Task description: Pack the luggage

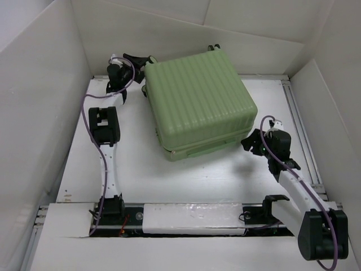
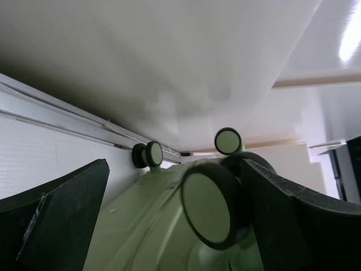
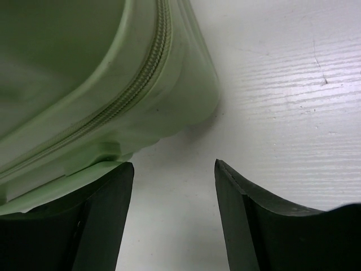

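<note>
The luggage [image 1: 200, 104] is a pale green ribbed hard-shell suitcase, closed and lying flat at the back middle of the white table. My left gripper [image 1: 140, 61] is at its back left corner. In the left wrist view the left gripper [image 2: 175, 220] is open, with a black-and-green caster wheel [image 2: 208, 206] between the jaws, close against the right finger [image 2: 282, 226]. Two more wheels [image 2: 148, 153] show beyond. My right gripper [image 1: 251, 142] is open at the suitcase's front right corner. In the right wrist view the right gripper [image 3: 174, 169] stands over bare table beside the zipper [image 3: 152, 62].
White walls [image 1: 39, 96] enclose the table on the left, back and right. A metal rail [image 1: 299, 124] runs along the right side and another along the back [image 2: 67, 118]. A white padded strip [image 1: 192, 217] lies between the arm bases at the front edge.
</note>
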Controlling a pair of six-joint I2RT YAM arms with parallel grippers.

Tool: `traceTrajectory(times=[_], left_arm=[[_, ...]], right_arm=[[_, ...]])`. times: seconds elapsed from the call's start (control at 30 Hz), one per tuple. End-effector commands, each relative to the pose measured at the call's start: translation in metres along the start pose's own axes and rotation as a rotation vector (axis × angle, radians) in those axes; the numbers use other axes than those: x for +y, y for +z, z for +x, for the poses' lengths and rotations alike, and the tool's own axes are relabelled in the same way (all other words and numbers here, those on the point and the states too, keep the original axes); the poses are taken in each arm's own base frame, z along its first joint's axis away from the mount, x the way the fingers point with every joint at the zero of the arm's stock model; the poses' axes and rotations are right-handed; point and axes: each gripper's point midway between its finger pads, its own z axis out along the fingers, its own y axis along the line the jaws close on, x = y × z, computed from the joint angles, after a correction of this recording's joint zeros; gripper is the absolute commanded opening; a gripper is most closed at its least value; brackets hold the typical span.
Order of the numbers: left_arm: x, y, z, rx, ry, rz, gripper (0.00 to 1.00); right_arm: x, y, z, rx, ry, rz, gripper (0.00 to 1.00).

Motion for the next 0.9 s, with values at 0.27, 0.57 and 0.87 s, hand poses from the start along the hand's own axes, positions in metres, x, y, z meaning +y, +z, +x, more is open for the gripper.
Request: traceTrajectory(times=[0.27, 0.57, 0.87], left_arm=[[-0.14, -0.071, 0.017, -0.009, 0.139, 0.382, 1.0], [-0.146, -0.004, 0.042, 0.119, 0.257, 0.249, 1.0], [-0.109, 0.02, 0.037, 0.085, 0.155, 0.161, 1.0]], right_arm=[[0.014, -0.009, -0.024, -0.102, -0.036, -0.058, 0.66], [0.016, -0.001, -0.026, -0.071, -0.03, -0.06, 0.72], [0.016, 0.002, -0.027, -0.069, -0.03, -0.059, 0.73]])
